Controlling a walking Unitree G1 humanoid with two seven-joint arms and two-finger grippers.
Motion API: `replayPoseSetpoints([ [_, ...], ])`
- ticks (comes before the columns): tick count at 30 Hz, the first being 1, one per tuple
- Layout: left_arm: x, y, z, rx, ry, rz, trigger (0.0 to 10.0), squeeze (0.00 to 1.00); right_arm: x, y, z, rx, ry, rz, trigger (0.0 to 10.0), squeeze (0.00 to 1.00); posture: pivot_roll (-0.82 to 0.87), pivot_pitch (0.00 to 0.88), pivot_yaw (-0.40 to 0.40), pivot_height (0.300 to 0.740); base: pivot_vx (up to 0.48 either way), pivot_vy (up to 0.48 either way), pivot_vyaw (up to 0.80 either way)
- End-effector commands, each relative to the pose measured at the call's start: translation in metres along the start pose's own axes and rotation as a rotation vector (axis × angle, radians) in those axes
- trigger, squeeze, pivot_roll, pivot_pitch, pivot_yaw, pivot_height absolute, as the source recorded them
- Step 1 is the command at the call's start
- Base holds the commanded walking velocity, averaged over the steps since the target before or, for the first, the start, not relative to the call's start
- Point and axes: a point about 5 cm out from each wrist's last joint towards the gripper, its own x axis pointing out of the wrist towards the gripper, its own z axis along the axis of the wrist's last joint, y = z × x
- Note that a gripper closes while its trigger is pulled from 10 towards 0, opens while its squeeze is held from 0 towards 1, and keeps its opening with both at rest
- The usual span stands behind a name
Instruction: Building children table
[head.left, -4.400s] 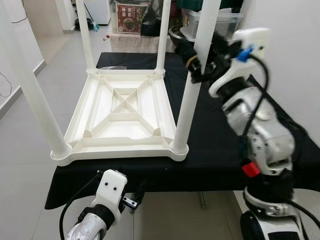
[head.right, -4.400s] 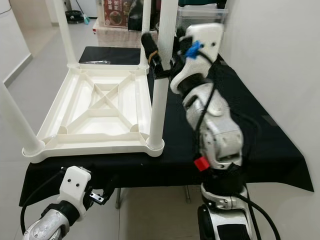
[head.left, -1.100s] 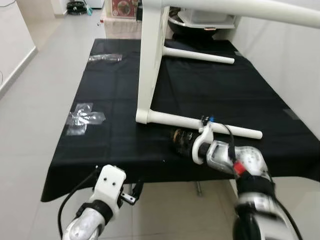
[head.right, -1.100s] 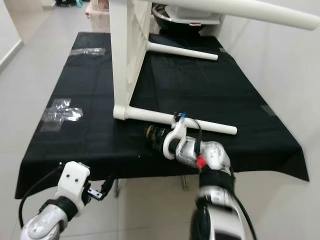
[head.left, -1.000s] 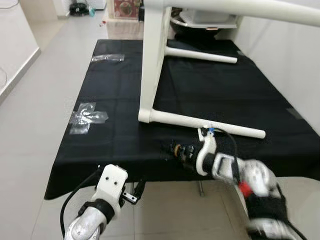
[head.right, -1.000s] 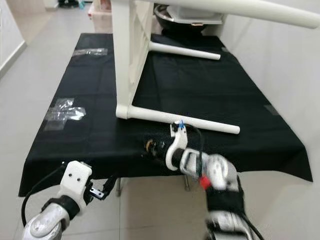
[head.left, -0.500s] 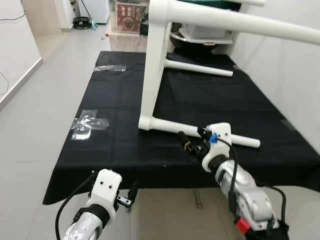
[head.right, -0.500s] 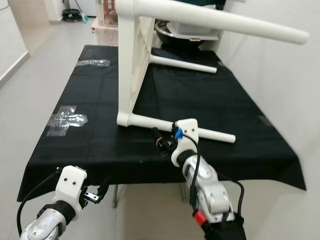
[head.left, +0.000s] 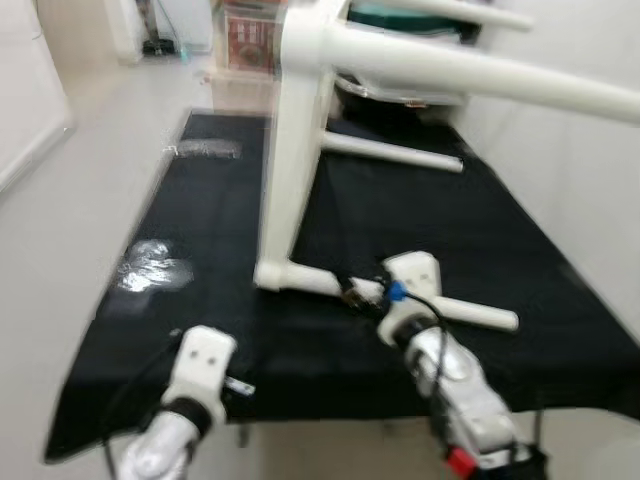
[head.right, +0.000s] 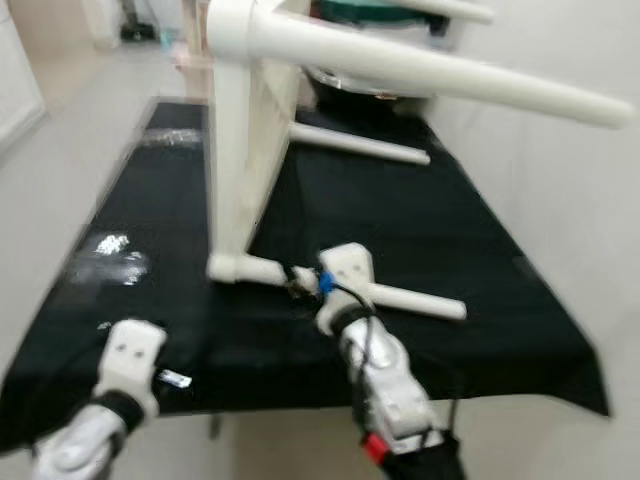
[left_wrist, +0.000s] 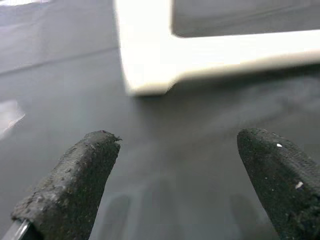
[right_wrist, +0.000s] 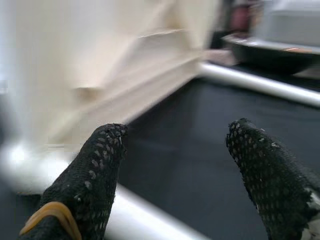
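Note:
The white plastic children's table (head.left: 296, 150) lies on its side on the black cloth (head.left: 200, 220), its top standing upright. One leg (head.left: 470, 316) rests along the cloth, another leg (head.left: 480, 75) juts out overhead to the right, and a far leg (head.left: 390, 152) lies behind. My right gripper (head.left: 350, 290) is open, well above the low leg. In the right wrist view the leg (right_wrist: 145, 220) runs beneath the fingers (right_wrist: 95, 170), nothing between them. My left gripper (left_wrist: 175, 165) is open over the cloth, facing the table's corner (left_wrist: 145, 70).
Crumpled clear plastic (head.left: 152, 272) lies on the cloth at the left, more plastic (head.left: 205, 148) farther back. A dark bowl and a clear bin (head.left: 400, 92) stand behind the table. A white wall (head.left: 590, 190) closes the right side; grey floor (head.left: 90, 150) lies to the left.
The whole picture has shifted and blurred, so the camera moved. My right gripper has gone forward over the low leg. My left arm has moved over the cloth's front edge.

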Motion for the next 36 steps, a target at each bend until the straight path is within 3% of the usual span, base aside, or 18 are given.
replayPoseSetpoints([
  [1,0.0,-0.007,-0.005,-0.024,0.021,-0.027,10.0,0.0,-0.004,-0.012,0.001,-0.02,-0.013,-0.051,10.0,0.0,0.1,0.036,-0.096,0.74,0.0,0.0,0.0],
  [12,0.001,-0.009,-0.004,0.008,0.015,-0.051,10.0,0.0,-0.005,-0.016,0.002,-0.054,-0.035,-0.057,10.0,0.0,0.09,0.039,-0.097,0.74,0.0,0.0,0.0],
  [16,0.001,-0.009,-0.004,0.011,0.011,-0.052,10.0,0.0,-0.004,-0.015,0.002,-0.061,-0.038,-0.059,10.0,0.0,0.09,0.037,-0.096,0.74,0.0,-0.377,0.0],
  [30,0.003,-0.005,-0.006,-0.022,0.023,-0.019,10.0,0.0,0.003,-0.017,0.013,-0.105,-0.096,-0.055,10.0,0.0,0.09,0.035,-0.096,0.74,0.0,-0.09,0.0],
  [32,0.003,-0.003,-0.005,-0.033,0.021,-0.003,10.0,0.0,0.002,-0.02,0.03,-0.196,-0.177,-0.082,10.0,0.0,0.09,0.035,-0.095,0.74,0.0,0.0,0.0],
  [33,0.003,-0.002,-0.004,-0.04,0.018,0.005,10.0,0.0,0.002,-0.023,0.039,-0.322,-0.206,-0.125,10.0,0.0,0.09,0.035,-0.09,0.74,0.0,0.0,0.0],
  [34,0.003,-0.002,-0.004,-0.04,0.018,0.005,10.0,0.0,0.002,-0.023,0.039,-0.322,-0.206,-0.125,10.0,0.0,0.09,0.035,-0.09,0.74,0.0,0.0,0.0],
  [35,0.004,0.0,-0.001,-0.05,0.001,0.011,10.0,0.0,0.0,-0.026,0.052,-0.483,-0.252,-0.202,10.0,0.0,0.08,0.035,-0.089,0.74,0.0,0.0,0.0],
  [36,0.006,0.001,0.002,-0.056,-0.011,0.014,10.0,0.0,-0.002,-0.027,0.059,-0.588,-0.285,-0.254,10.0,0.0,0.08,0.035,-0.09,0.74,0.0,0.0,0.0],
])
